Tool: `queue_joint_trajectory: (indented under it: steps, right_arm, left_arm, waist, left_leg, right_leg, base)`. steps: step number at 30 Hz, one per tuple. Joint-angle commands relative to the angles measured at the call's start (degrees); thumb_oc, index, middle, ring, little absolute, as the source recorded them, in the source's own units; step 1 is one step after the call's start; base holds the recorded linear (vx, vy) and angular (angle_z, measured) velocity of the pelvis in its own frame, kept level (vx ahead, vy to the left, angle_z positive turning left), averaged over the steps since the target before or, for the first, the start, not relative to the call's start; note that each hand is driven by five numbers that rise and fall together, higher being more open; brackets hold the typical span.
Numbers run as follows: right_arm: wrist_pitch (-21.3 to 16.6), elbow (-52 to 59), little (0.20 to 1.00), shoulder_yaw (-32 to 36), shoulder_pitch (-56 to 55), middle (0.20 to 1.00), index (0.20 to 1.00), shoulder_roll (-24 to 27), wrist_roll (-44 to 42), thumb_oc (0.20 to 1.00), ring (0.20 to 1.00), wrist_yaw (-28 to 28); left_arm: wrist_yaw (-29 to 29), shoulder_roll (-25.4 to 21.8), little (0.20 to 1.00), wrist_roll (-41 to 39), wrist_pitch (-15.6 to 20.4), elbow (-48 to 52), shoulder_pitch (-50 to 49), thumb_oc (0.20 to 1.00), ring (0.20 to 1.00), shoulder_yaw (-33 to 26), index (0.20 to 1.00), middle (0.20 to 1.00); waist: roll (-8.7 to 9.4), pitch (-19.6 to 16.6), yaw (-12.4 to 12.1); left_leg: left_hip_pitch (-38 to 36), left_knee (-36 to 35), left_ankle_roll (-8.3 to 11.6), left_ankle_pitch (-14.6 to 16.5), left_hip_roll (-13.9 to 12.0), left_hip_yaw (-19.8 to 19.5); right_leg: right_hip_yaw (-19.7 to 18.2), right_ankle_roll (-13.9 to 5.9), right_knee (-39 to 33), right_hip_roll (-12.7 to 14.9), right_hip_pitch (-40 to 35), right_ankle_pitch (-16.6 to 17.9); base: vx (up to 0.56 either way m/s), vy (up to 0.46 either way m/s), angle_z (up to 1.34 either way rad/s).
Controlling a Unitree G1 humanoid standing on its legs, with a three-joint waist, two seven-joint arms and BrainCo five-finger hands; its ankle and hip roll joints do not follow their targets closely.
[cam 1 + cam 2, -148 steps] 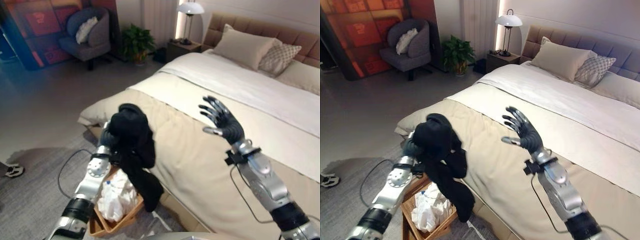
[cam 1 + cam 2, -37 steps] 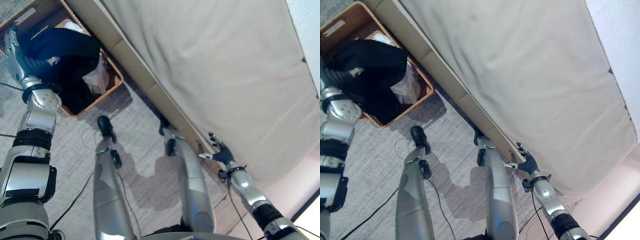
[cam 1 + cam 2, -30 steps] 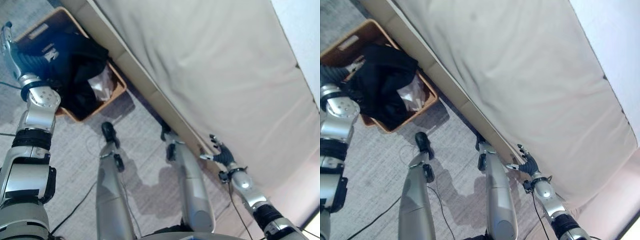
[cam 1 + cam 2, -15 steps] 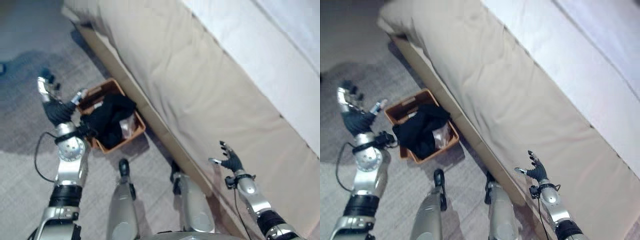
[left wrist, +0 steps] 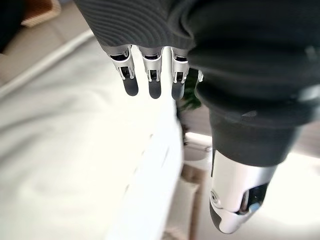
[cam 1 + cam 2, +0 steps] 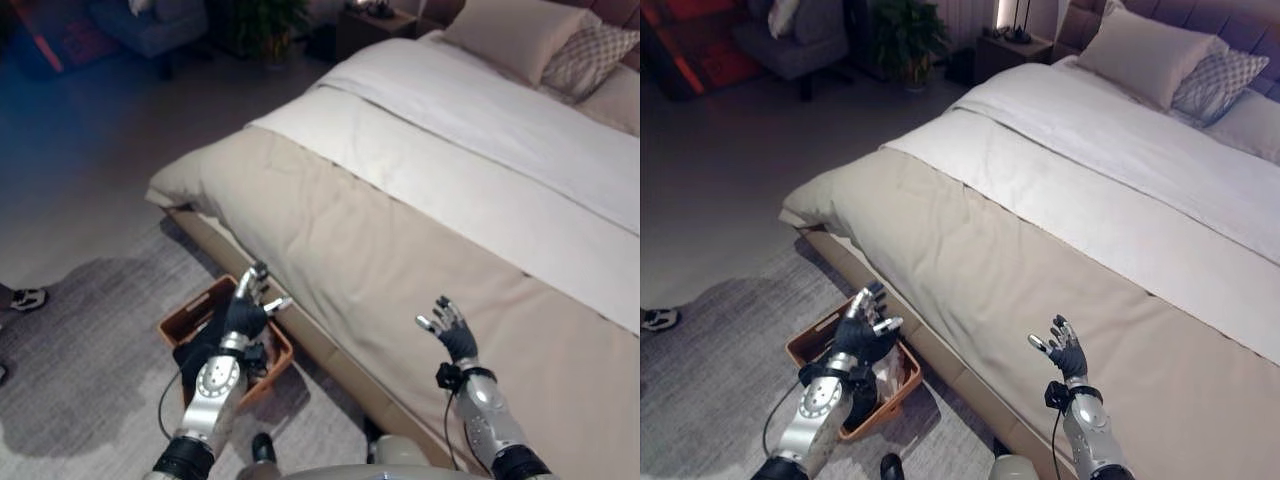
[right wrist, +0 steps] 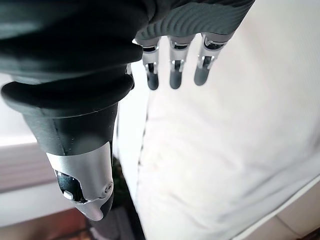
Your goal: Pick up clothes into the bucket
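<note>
Our left hand [image 6: 244,313] hovers above the basket [image 6: 802,347], fingers straight and spread, nothing in it. Our right hand [image 6: 1067,357] is raised over the bed's [image 6: 420,250] near edge, fingers likewise relaxed and empty; both wrist views confirm straight fingers.

The task's thing, a black garment [image 6: 196,355], lies inside the basket, slumped over a paler crumpled piece [image 6: 886,368] at the end nearest the bed. The basket sits on the grey rug [image 6: 90,380], just beside the bed's base rail, near the foot corner.

Handling, as we judge it: the garment is soft, limp, light, not fragile, and would drape and trail if lifted from one point. We would take a bunched fold near its middle, fingers curled well round the cloth, so no loose end hangs over the rim.

Materials: basket is brown woven, rectangular, with a slot handle at one end. Bed cover is beige, matte, gently creased; a white sheet band [image 6: 500,170] lies above it, pillows [image 6: 1145,55] at the head. We see no other loose clothes on the cover.
</note>
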State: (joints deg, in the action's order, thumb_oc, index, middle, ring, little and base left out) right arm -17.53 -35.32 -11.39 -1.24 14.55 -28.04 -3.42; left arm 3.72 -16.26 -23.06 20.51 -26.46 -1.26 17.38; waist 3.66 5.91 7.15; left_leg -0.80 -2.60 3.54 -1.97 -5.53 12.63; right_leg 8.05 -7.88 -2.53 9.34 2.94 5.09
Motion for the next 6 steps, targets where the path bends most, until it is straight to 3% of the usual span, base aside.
queue_joint_trajectory:
  steps: [1,6]
  right_arm:
    - [-1.65,2.20,1.000,-0.63,-0.06,1.000,1.000,-0.37,3.39,1.000,1.000,-0.32]
    - [-1.33,0.43,1.000,-1.70,-3.09,1.000,1.000,-1.13,5.02,1.000,1.000,-0.55]
  left_arm:
    - [-0.68,-0.68,1.000,5.79,1.14,-2.25,-1.00,1.000,1.000,0.79,1.000,1.000]
    - [0.09,0.60,1.000,8.98,0.30,-8.40,-2.87,1.000,1.000,1.01,1.000,1.000]
  waist:
    - [0.87,-1.59,0.07]
    - [0.37,-2.78,0.55]
  left_leg:
    - [0.63,0.23,0.43,-1.43,-0.10,-1.13]
    - [-0.91,-0.78,0.76,-1.74,-0.48,-0.48]
  right_leg:
    - [-0.20,-3.32,2.29,2.46,2.47,4.10]
    - [-0.29,-3.10,1.67,1.72,1.17,3.76]
  base:
    - [0.00,0.000,0.00]
    - [0.01,-0.016,-0.02]
